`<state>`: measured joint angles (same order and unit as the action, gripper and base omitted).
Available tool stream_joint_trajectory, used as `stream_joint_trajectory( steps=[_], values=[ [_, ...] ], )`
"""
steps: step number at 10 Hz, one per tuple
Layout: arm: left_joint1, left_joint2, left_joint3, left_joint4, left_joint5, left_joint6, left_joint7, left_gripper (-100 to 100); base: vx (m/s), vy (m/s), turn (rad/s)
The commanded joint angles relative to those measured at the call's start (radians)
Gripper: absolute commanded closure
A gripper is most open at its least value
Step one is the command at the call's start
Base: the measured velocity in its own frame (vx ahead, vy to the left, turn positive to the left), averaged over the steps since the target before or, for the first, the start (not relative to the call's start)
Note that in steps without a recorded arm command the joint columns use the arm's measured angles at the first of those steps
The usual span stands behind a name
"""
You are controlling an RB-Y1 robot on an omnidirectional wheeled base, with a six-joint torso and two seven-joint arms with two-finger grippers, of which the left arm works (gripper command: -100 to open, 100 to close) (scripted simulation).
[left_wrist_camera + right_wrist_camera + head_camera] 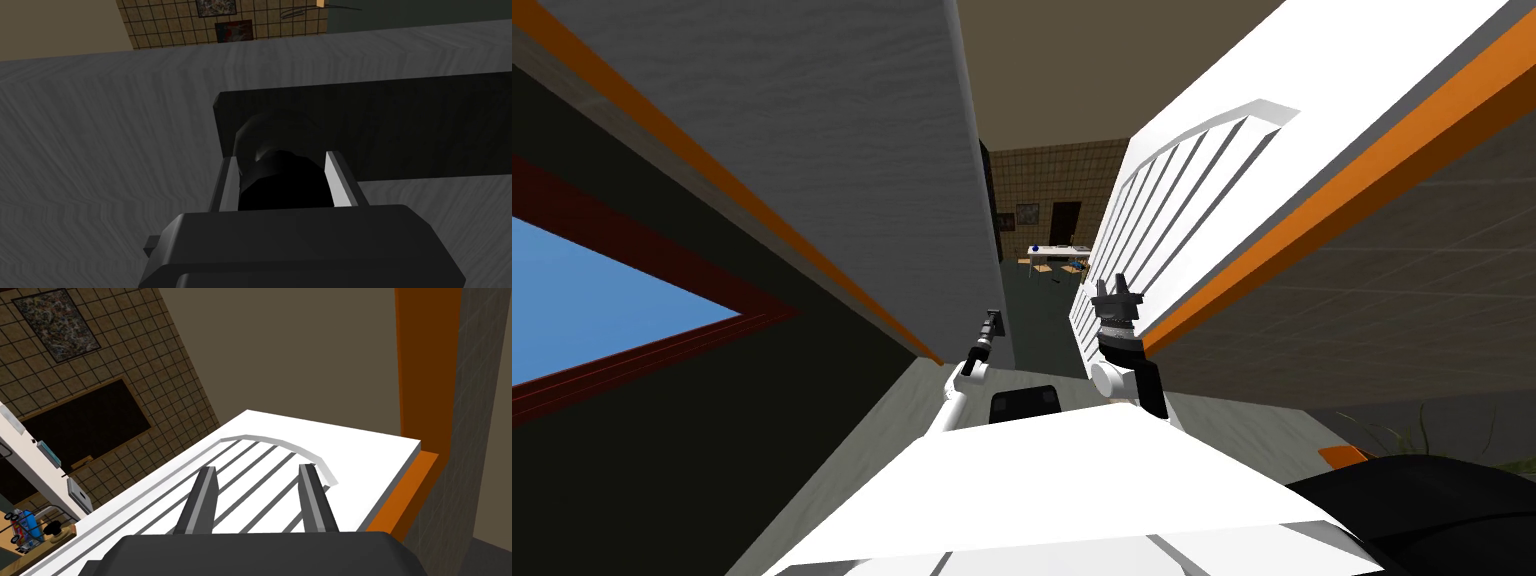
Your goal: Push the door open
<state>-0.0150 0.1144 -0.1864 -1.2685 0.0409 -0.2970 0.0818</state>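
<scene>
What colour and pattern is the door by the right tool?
White door with parallel grey slats under an arched trim; best in right wrist view.

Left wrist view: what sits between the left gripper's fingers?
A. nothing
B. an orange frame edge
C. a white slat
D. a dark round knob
D: the left gripper has its fingers pressed on both sides of a dark knob, which stands on a dark plate on the grey grained panel.

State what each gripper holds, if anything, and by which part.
Left gripper clasps the dark knob by its round sides, a finger on each. Right gripper holds nothing, open before the white door.
</scene>
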Motion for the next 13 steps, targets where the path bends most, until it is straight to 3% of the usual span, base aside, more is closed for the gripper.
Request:
stream_joint_trajectory(
  steps=[1, 13],
  values=[
    [-0.011, 0.006, 0.025, -0.009, 0.003, -0.006, -0.004, 100, 0.173, -0.107, 0.03],
    [-0.051, -0.003, 0.156, 0.052, 0.015, -0.009, -0.033, 100, 0.14, -0.09, 0.05]
  ],
)
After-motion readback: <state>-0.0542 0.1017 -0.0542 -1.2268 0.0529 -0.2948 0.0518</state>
